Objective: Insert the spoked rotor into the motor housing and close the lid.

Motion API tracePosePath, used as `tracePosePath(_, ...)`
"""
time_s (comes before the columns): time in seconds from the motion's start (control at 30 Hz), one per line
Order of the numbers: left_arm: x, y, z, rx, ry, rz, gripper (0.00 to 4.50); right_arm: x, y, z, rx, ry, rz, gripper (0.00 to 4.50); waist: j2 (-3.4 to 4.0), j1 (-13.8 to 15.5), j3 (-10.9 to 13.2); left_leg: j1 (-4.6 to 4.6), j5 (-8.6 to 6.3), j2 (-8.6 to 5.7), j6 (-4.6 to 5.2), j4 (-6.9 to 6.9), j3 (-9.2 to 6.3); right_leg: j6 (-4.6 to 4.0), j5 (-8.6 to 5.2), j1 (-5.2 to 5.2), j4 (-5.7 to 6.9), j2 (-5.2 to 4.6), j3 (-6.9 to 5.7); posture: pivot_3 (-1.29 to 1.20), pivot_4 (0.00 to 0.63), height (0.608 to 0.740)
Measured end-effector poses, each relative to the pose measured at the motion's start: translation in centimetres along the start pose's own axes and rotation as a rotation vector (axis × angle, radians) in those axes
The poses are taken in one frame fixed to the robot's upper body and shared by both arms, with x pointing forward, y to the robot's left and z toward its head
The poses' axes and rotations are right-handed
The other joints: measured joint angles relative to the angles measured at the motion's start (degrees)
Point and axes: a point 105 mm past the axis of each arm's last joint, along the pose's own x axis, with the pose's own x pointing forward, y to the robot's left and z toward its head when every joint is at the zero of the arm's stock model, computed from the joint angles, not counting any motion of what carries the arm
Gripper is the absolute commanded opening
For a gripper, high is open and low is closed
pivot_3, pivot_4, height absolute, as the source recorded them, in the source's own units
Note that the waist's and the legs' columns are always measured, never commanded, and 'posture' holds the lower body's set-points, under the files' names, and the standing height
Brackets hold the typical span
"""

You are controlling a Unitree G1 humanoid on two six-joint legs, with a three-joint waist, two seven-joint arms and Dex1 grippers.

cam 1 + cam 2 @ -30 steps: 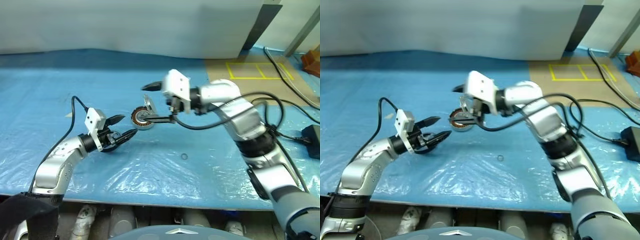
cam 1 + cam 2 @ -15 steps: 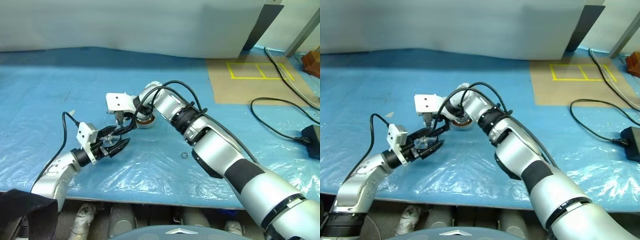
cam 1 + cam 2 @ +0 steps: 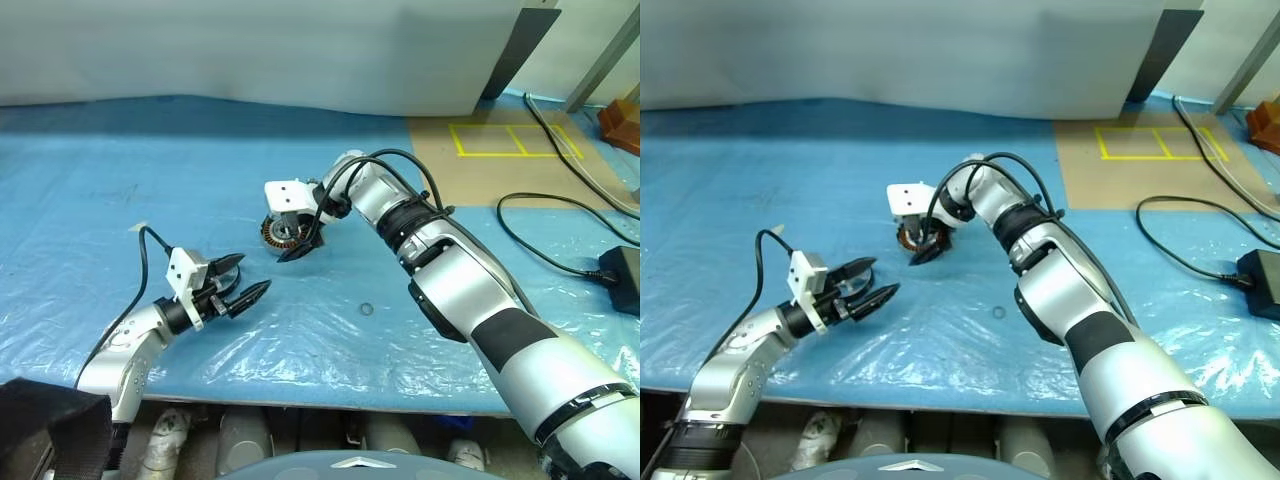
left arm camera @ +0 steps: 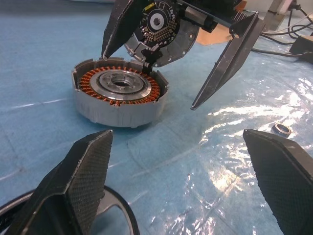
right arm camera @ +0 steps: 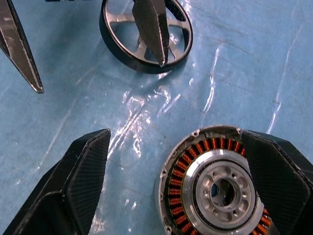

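The motor housing [image 4: 120, 95] lies on the blue sheet with its copper windings and silver hub showing. Its lid [image 4: 161, 27] stands upright at the far edge, dark inside facing the left wrist camera. My right gripper [image 3: 290, 243] hangs open over the housing [image 5: 215, 188], pointing steeply down, one finger on each side of the lid. The spoked rotor [image 5: 146, 34] lies flat on the sheet, dark rim and silvery spokes up, a short way from the housing. My left gripper [image 3: 252, 274] is open just above the rotor, holding nothing, aimed at the housing.
A tiny metal ring [image 3: 367, 309] lies on the sheet to the right of the housing. Crinkled clear plastic covers the blue sheet near the table's front edge. Black cables [image 3: 560, 215] and a black box [image 3: 622, 278] lie at the far right.
My right arm has swung and stretched out, and its gripper has dropped and tipped downward over the housing. The left gripper has stayed open and sunk a little.
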Motion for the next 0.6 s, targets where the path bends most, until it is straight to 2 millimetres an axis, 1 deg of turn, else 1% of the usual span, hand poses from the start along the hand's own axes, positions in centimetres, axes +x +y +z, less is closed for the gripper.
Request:
tracePosePath(0.13,0.5,-0.1,-0.4,0.004,0.007,-0.017,4.50,0.0,-0.2,-1.2,-0.003,0.048,-0.045,4.46,0.00,0.1,0.0,-0.01,0.00,-0.01,0.00,0.01,0.01,0.00,0.00,0.00,0.00,0.00,0.00,0.00,0.150,0.740)
tracePosePath(0.23,0.8,-0.3,-0.5,-0.001,0.008,-0.028,4.50,0.6,0.2,-2.8,0.012,0.098,-0.062,4.46,0.00,0.1,0.0,-0.02,0.00,-0.01,0.00,0.03,0.00,0.00,0.00,0.00,0.01,0.00,0.00,0.00,0.150,0.740)
tracePosePath(0.27,0.8,-0.3,-0.5,0.000,0.008,-0.030,4.50,0.6,0.3,-3.0,0.012,0.105,-0.066,4.46,0.00,0.1,0.0,-0.02,0.00,-0.01,0.00,0.04,0.01,0.00,0.00,0.00,0.02,0.00,0.00,0.00,0.150,0.740)
tracePosePath(0.33,1.0,-0.4,-0.4,0.002,0.008,-0.037,4.50,0.7,0.9,-4.1,-0.014,0.142,-0.046,4.46,0.00,0.1,0.0,0.00,-0.01,0.00,-0.03,0.05,0.01,-0.01,0.00,0.00,0.07,0.00,0.00,0.00,0.150,0.740)
tracePosePath(0.47,1.1,-0.4,-0.4,0.004,0.009,-0.040,4.50,0.9,1.1,-4.0,-0.057,0.152,-0.029,4.46,0.08,0.1,0.0,0.08,-0.03,0.00,-0.02,0.12,0.04,-0.10,-0.06,-0.04,0.35,-0.01,0.05,0.00,0.150,0.740)
tracePosePath(0.6,1.1,-0.5,-0.5,0.005,0.012,-0.041,4.50,1.1,1.1,-4.0,-0.062,0.164,-0.030,4.46,0.11,0.1,0.1,0.14,-0.06,0.03,-0.02,0.16,0.05,-0.18,-0.11,-0.06,0.58,-0.01,0.04,0.00,0.150,0.740)
